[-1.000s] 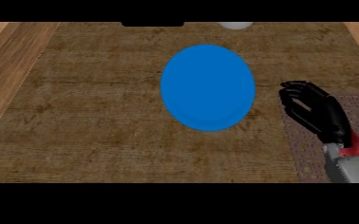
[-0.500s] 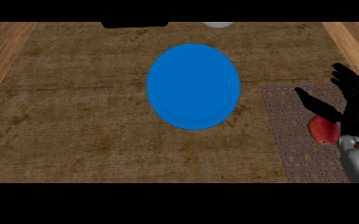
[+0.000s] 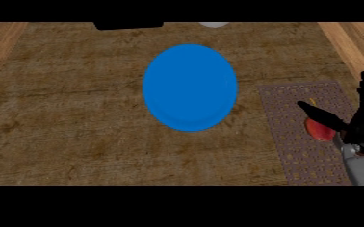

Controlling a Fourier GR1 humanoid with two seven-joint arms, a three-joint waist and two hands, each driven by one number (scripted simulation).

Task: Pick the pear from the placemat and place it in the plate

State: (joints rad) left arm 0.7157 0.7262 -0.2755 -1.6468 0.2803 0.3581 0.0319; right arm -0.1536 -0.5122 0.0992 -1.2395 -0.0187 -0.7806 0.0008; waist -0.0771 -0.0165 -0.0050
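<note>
Pear is seen on placemat, partly covered by right hand; whether it is gripped cannot be told. Plate lies apart on bench.

One plate, one placemat, one hand, probably one pear.

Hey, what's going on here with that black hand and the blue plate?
A robot is working at a wooden counter. Its right hand is at a reddish pear, which sits on the placemat at the right. Whether it has hold of the pear cannot be made out. The blue plate in the middle of the counter is where the pear should go, and the pear is not in it yet. The left hand is out of view.
</note>
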